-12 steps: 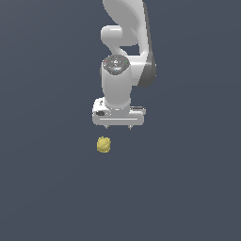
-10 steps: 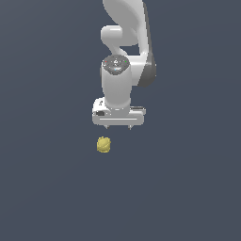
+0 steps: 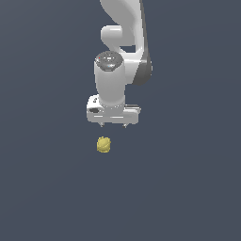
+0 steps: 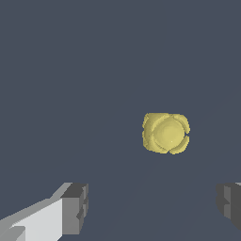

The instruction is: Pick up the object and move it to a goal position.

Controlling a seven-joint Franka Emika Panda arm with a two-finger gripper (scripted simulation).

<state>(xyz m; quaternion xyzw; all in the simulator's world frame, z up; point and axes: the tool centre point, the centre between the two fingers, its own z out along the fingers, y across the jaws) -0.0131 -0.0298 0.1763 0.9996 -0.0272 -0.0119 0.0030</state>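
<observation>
Step in hand: approach, before any grasp. The white arm (image 3: 120,56) points straight down with the gripper (image 3: 113,125) above the flat dark floor (image 3: 47,188). Its two short fingertips (image 3: 102,124) stand wide apart, nothing between them. In the wrist view the pads (image 4: 75,207) sit far apart at the picture's two sides, with bare floor between.

The lemon-like yellow object (image 3: 104,144) lies on the floor, apart from the gripper, not touched. In the exterior view it sits lower in the picture than the fingertips and a little toward the exterior view's left of the gripper's middle, roughly in line with the left-hand fingertip. In the wrist view the object (image 4: 165,132) is off the line between the pads, so the gripper is likely not yet centred over it. Height above the floor cannot be told exactly.

No goal marker shows in either view.

Next move, as a judgement: shift the gripper sideways until the object falls midway between the fingers, then descend with the jaws kept wide and close on it. The object is small, lumpy and roundish, so an off-centre close could nudge it away or let it roll; centring first matters. Lift and carry to the goal come after.
</observation>
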